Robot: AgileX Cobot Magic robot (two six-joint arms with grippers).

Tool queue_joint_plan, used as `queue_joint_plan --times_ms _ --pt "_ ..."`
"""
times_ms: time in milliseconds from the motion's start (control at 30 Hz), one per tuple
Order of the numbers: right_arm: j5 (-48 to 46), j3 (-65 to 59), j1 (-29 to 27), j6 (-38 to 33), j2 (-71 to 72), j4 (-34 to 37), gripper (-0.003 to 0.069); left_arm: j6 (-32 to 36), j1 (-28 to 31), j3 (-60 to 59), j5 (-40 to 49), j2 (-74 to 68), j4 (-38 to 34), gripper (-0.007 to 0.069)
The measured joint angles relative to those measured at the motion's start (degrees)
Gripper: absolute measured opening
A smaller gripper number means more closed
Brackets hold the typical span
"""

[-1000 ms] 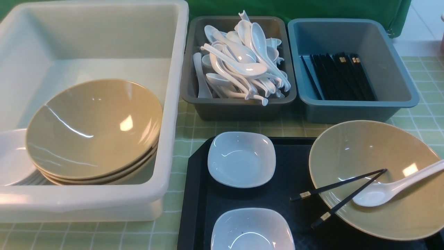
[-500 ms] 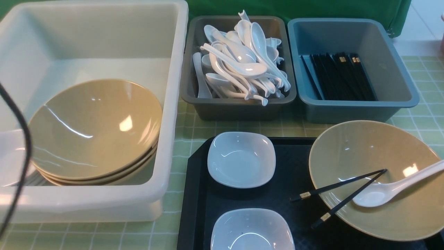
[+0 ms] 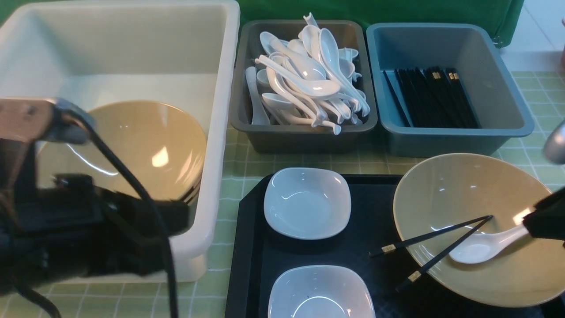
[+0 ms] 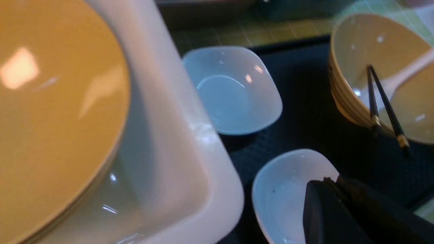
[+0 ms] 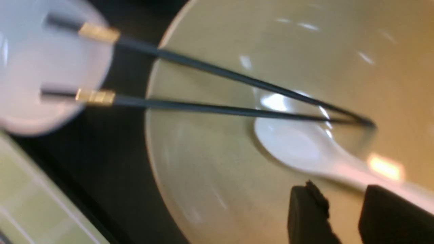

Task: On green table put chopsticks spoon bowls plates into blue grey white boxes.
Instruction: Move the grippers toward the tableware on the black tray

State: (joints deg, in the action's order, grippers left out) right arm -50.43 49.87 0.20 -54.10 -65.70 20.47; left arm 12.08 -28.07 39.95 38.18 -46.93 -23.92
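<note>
Both arms have come into the front view. The right claw point(image 5: 342, 206) now hangs over the handle of the spoon point(image 3: 479, 247), its fingers apart with nothing between them. The left claw point(image 4: 325, 186), closed and empty, hovers over the front edge of the white box.

The spoon lies in the bowl point(image 3: 463, 190) on the tray point(image 3: 379, 221), with the chopsticks point(image 3: 435, 240) propped across the bowl's rim.

Much looks done:
- a stack point(image 3: 150, 145) of bowls sits in the white box point(image 3: 220, 88);
- spoons point(image 3: 309, 84) fill the grey box point(image 3: 304, 141);
- sticks point(image 3: 432, 97) line the blue box point(image 3: 441, 143).

Left, I judge, are this spoon, the chopsticks, the bowl, the near plate and the far plate point(image 3: 306, 203).

The chopstick tips cross just beside the scoop and could be dragged along. The left arm point(image 3: 88, 229) hides the white box's near corner. All rests on the table point(image 3: 238, 163).
</note>
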Motion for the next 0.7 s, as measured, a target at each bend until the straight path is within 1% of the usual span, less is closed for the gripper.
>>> queue_joint_plan --times_ms 100,167,200,300,400,433,467,500,533,567,700 --pt "0.42 0.25 3.36 -13.37 -3.56 0.46 0.0246 5.66 -1.01 0.18 1.18 -0.97 -3.64 -0.0001" --pt "1.68 0.31 5.81 -21.81 -6.21 0.61 0.0268 8.19 -1.05 0.18 1.73 -1.10 -5.05 -0.0001" --pt "2.60 0.36 6.62 -24.67 -7.52 0.84 0.0287 9.03 -1.05 0.18 1.85 -1.10 -5.43 -0.0001" --pt "4.70 0.36 7.62 -28.07 -9.92 0.94 0.0342 9.74 -1.05 0.18 1.85 -1.10 -5.84 -0.0001" --pt "5.79 0.36 7.94 -30.73 -12.68 0.69 0.0437 9.74 -1.05 0.18 1.85 -1.10 -5.88 -0.0001" --pt "6.02 0.36 7.94 -31.14 -12.98 0.60 0.0451 9.74 -1.05 0.18 1.85 -1.10 -5.88 -0.0001" --pt "6.94 0.36 7.94 -32.57 -14.28 0.07 0.0510 9.79 -1.05 0.18 1.85 -1.10 -5.88 -0.0001" --pt "7.21 0.36 7.94 -32.74 -14.41 0.00 0.0516 9.79 -1.05 0.18 1.85 -1.10 -5.88 -0.0001" --pt "8.06 0.38 7.94 -33.81 -15.19 -0.29 0.0553 9.79 -1.05 0.18 1.85 -1.10 -5.91 -0.0001" --pt "8.77 0.42 7.94 -35.18 -15.84 -0.55 0.0574 9.79 -1.05 0.18 1.85 -1.10 -5.91 -0.0001" --pt "10.30 0.42 8.67 -38.09 -18.05 -0.80 0.0591 9.79 -1.05 0.18 1.85 -1.10 -6.01 -0.0001"
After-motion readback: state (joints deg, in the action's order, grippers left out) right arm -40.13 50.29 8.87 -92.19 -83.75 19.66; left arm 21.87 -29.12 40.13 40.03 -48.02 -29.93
